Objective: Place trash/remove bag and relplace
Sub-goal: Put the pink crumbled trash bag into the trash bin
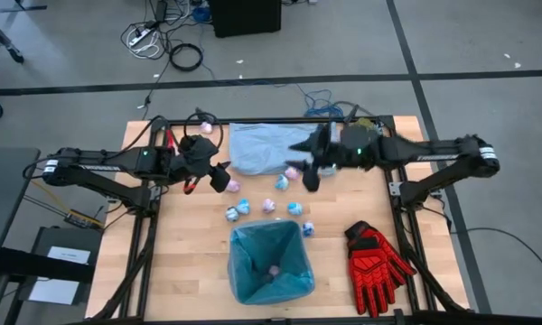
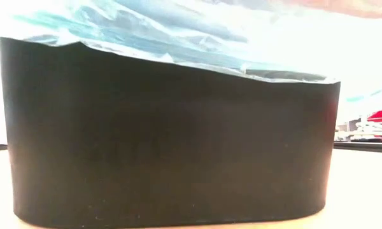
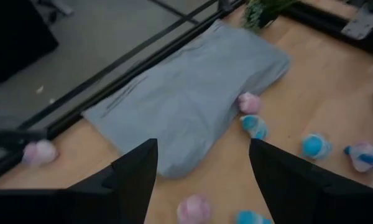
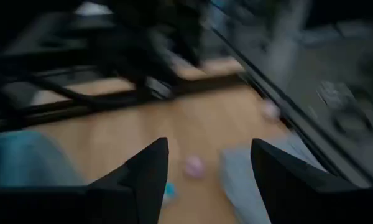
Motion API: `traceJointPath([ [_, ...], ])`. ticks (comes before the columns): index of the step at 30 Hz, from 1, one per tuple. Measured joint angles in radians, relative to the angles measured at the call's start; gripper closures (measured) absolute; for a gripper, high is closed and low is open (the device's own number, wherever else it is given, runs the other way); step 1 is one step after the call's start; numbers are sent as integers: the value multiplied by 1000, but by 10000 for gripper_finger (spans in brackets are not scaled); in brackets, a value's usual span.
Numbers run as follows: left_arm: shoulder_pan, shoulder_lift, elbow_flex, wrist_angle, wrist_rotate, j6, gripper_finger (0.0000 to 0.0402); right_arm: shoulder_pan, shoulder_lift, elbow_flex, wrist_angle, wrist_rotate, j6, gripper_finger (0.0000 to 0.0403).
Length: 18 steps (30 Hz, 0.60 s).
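Several small pink, light blue and white paper wads lie scattered on the wooden table between the arms; they also show in the left wrist view. A black bin lined with the bright cyan bag stands near the front edge, one pink wad inside. My left gripper is open and empty, above the table left of the wads. My right gripper is open and empty, above the right end of the wads.
A paler grey-blue bag lies flat at the table's far middle. A red-and-black glove lies at the front right. A small green plant stands at the far edge. One pink wad lies at the far left.
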Motion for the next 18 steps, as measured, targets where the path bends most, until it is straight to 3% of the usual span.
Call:
traceJointPath([
  [3, 0, 0, 0, -2, -1, -1, 137, -78, 18, -8, -139, -93, 9, 206],
  [8, 0, 0, 0, 22, -28, -26, 137, -162, 102, -100, -118, -246, -40, 221],
  [18, 0, 0, -13, -94, -46, -205, 137, -227, 288, -212, -8, -307, -223, 227],
])
